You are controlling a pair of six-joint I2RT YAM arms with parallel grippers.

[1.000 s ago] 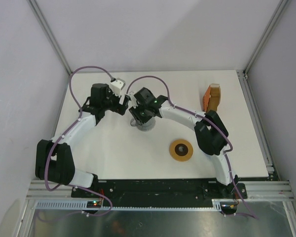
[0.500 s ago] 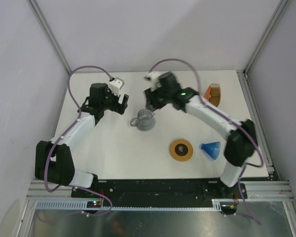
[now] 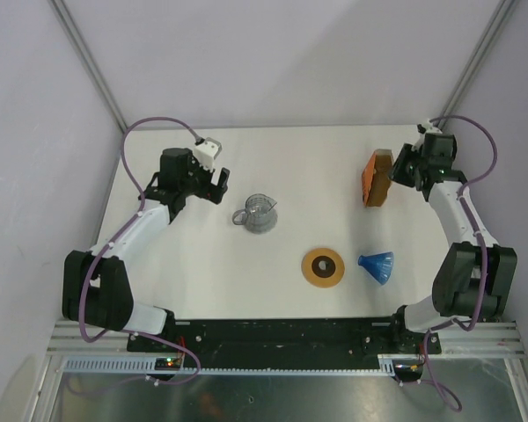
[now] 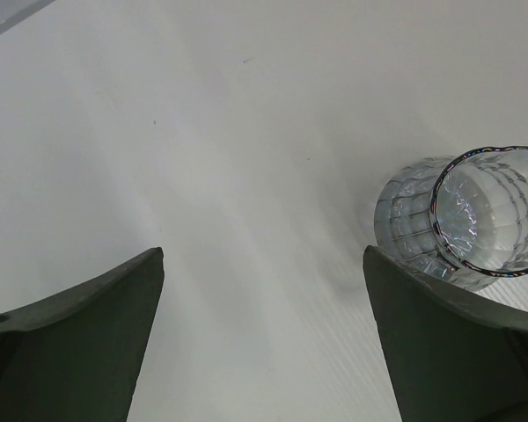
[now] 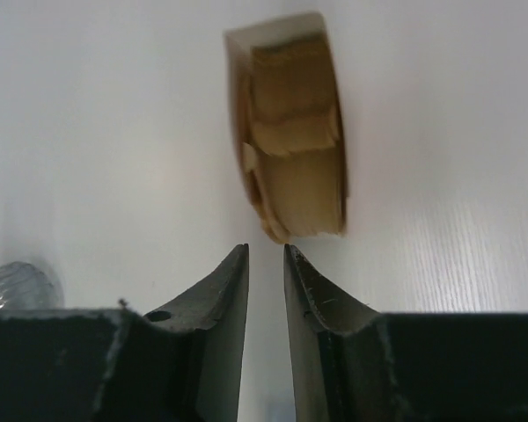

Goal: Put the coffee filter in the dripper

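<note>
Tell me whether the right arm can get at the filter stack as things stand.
Probably yes: the right gripper sits just short of the filter stack, only bare table between, though its jaws stand only narrowly apart.

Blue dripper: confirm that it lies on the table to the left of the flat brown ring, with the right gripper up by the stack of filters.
Not quite. The top external view shows the blue dripper lying on the table to the right of the flat brown ring, not to its left. The right gripper is indeed up by the stack of filters.
</note>
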